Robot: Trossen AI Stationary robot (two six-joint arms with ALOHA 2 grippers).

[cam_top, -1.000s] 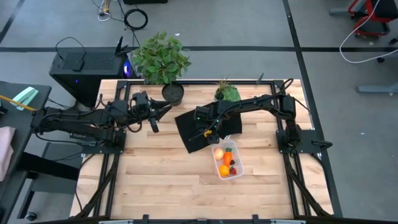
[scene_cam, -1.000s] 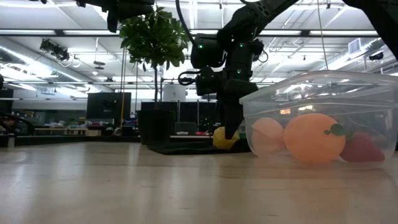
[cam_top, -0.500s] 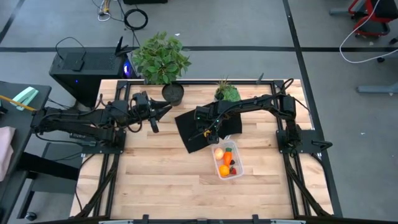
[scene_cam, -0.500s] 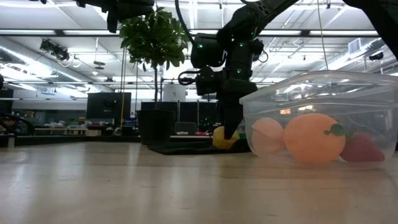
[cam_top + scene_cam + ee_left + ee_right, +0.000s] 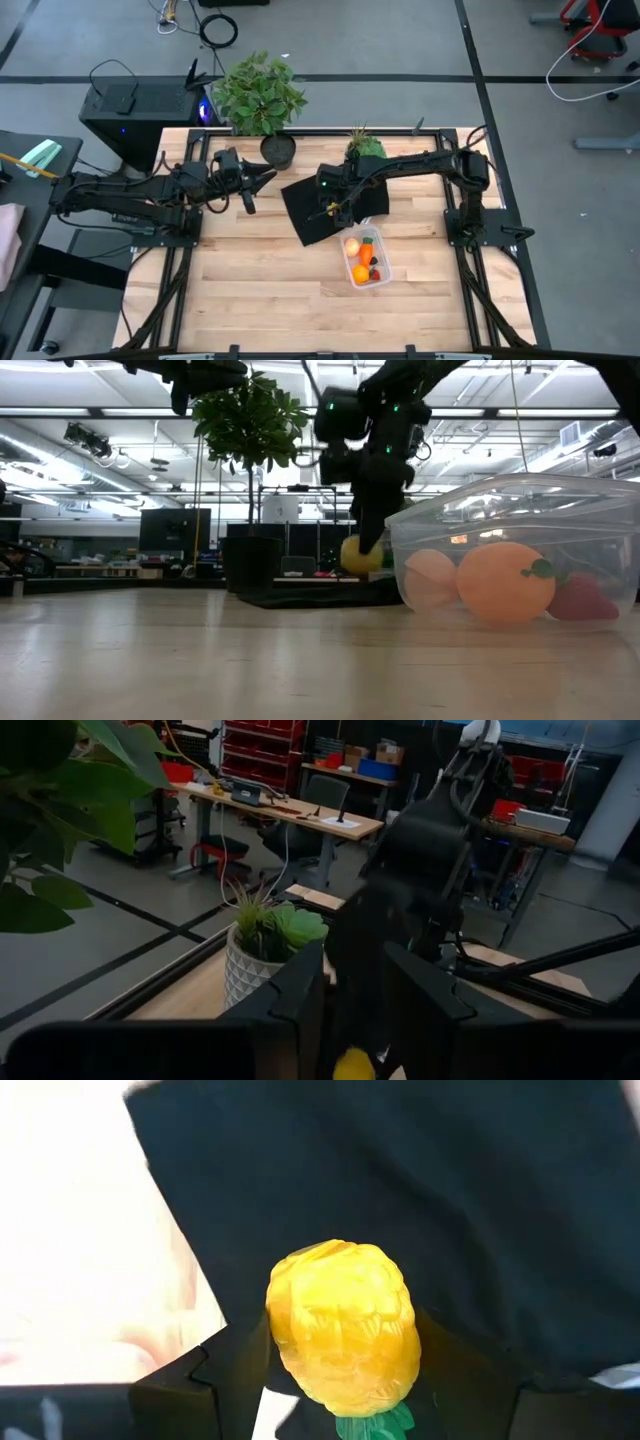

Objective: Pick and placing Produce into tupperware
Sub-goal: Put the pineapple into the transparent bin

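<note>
My right gripper [image 5: 338, 208] hangs over the black mat [image 5: 303, 218], shut on the yellow piece [image 5: 345, 1330] of produce, which shows clear of the mat in the low view [image 5: 360, 555]. The clear tupperware [image 5: 380, 274] stands on the wood just nearer than the mat. It holds an orange ball [image 5: 505, 582], a pinkish ball [image 5: 430, 578], a carrot [image 5: 368, 247] and a red strawberry [image 5: 582, 600]. My left gripper [image 5: 268, 174] waits level above the table's left part, its fingers a little apart with nothing between them. My right gripper pinches the yellow piece between its two fingers [image 5: 228, 1370], one on each opposite side [image 5: 285, 1335] of it. The fingers come steeply from above, pointing down. The piece is lifted clear of the black mat, its green end [image 5: 375, 1425] lying back between the fingers.
A large potted plant [image 5: 258, 95] and a small one [image 5: 366, 150] stand along the table's far edge. Bare wood [image 5: 270, 280] lies near and left of the tupperware. Black frame rails [image 5: 180, 270] run along both sides.
My right gripper has gone up with the yellow piece. The piece lay on the black mat beside the tupperware and now hangs clear above it.
</note>
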